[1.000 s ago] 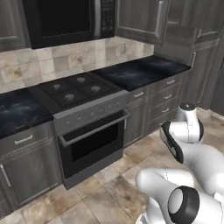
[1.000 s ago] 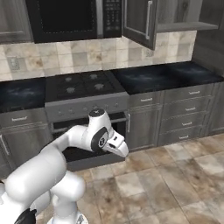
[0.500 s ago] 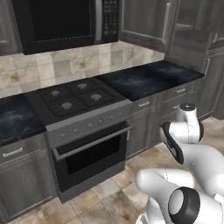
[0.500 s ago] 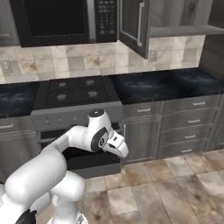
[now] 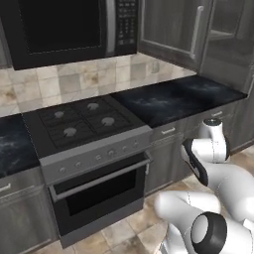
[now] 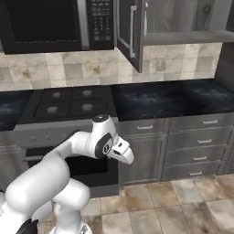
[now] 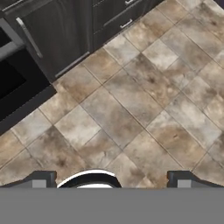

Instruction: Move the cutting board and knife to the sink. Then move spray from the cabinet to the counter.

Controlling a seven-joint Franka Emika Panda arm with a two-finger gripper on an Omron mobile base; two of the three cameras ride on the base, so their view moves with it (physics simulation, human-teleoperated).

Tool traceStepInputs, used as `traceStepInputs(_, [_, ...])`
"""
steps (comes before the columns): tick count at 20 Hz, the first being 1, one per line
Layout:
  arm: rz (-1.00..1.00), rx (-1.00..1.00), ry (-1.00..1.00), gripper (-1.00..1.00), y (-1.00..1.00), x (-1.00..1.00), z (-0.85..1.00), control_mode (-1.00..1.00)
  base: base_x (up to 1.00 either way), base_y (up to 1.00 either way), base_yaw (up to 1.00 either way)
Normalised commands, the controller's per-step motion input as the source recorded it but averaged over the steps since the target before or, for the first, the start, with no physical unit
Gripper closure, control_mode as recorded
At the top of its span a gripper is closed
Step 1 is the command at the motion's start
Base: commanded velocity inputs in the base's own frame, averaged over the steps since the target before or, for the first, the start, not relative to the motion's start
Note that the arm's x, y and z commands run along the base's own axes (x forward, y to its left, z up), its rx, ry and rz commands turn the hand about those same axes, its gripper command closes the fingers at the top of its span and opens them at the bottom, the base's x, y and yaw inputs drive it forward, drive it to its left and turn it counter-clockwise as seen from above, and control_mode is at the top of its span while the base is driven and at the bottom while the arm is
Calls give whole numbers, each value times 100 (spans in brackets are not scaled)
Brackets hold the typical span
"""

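Observation:
The black marble-look counter point(image 5: 173, 96) point(image 6: 169, 98) runs to the right of the stove. Above it hangs the grey wood-grain cabinet point(image 6: 183, 16). Its door point(image 6: 130, 32) point(image 5: 171, 25), with a long white bar handle, stands open, and a white object, likely the spray, shows on the shelf just behind its edge. My gripper point(image 7: 111, 179) hangs low in front of the base cabinets and points down at the tiled floor. It is open, with nothing between its fingertips point(image 7: 39, 179). The cutting board, knife and sink are out of view.
A black stove point(image 5: 82, 121) with an oven below sits left of the counter, under a black microwave point(image 5: 59, 27). Grey drawers point(image 6: 199, 144) line the front under the counter. Beige floor tiles point(image 7: 144, 87) lie below the hand.
The whole scene has slid down and grown larger in both base views, so the base has driven. The arm keeps its folded pose and the gripper stays open.

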Motion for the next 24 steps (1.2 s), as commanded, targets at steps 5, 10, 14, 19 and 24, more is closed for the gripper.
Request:
traceStepInputs(5, [0, 0, 0, -100, 0, 0, 0, 100, 62, -42, 18])
traceStepInputs(10, [0, 0, 0, -100, 0, 0, 0, 100, 58, -46, 16])
traceStepInputs(14, [0, 0, 0, -100, 0, 0, 0, 100, 57, -45, 17])
traceStepInputs(19, [0, 0, 0, -100, 0, 0, 0, 100, 53, -47, 17])
traceStepInputs(24, [0, 0, 0, -100, 0, 0, 0, 100, 52, -47, 17])
